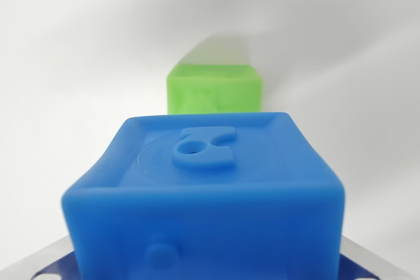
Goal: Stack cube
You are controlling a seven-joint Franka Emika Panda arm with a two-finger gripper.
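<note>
A blue cube [210, 188] with a raised figure on its top face fills the lower half of the wrist view, very close to the camera. Grey metal fingers [42, 260] show at the bottom corners, one against each side of the cube. My gripper [210, 263] is shut on the blue cube. Beyond it, a green cube [215, 88] rests on the white surface, slightly out of focus and apart from the blue cube. Most of each finger is hidden by the blue cube or cut off by the frame.
A plain white surface [72, 63] surrounds both cubes. A soft shadow runs back from the green cube.
</note>
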